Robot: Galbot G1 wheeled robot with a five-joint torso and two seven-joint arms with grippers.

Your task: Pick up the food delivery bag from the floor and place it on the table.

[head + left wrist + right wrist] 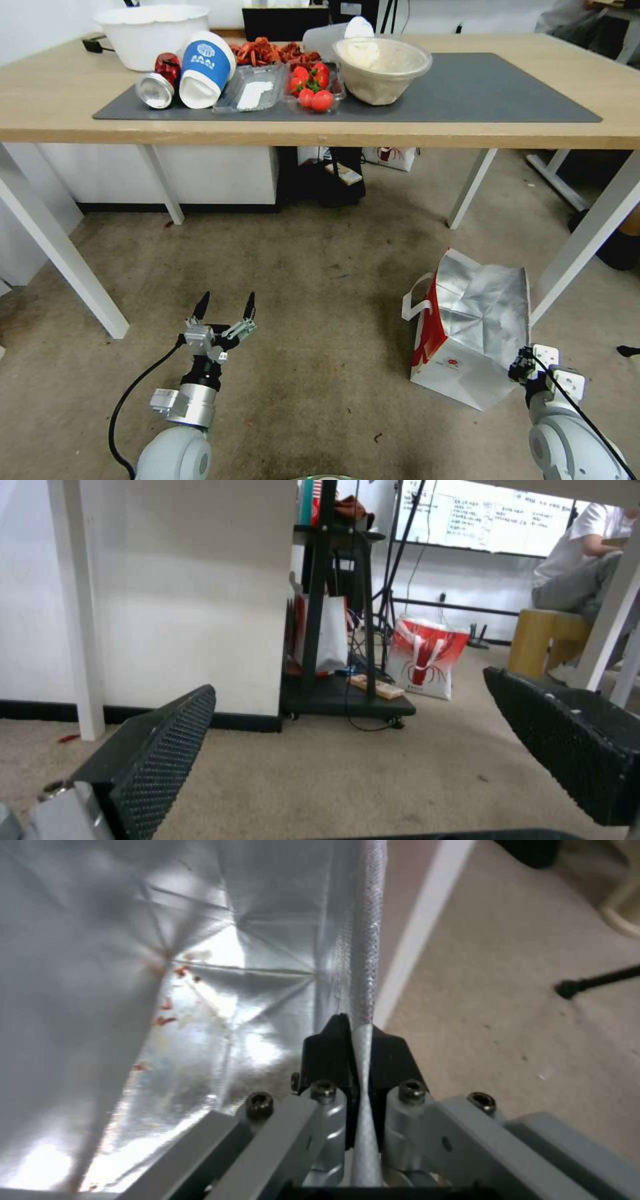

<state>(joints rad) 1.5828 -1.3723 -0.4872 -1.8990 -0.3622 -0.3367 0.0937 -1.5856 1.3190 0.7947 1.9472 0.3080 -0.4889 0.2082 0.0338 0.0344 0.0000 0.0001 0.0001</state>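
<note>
Gripping stage: right gripper point(355, 1040) pinching bag point(477, 327) rim on floor point(313, 280), left gripper point(225, 308) idling wide open; needing lift up onto table point(53, 100).

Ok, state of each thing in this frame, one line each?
Food delivery bag: upright on the floor, mouth open, foil lining showing.
Right gripper: shut on the bag's rim.
Left gripper: open, hovering above the floor, holding nothing.
Red can: lying on its side on the table.
Blue-and-white paper cup: tipped over.
Cherry tomato tray: uncovered.
</note>
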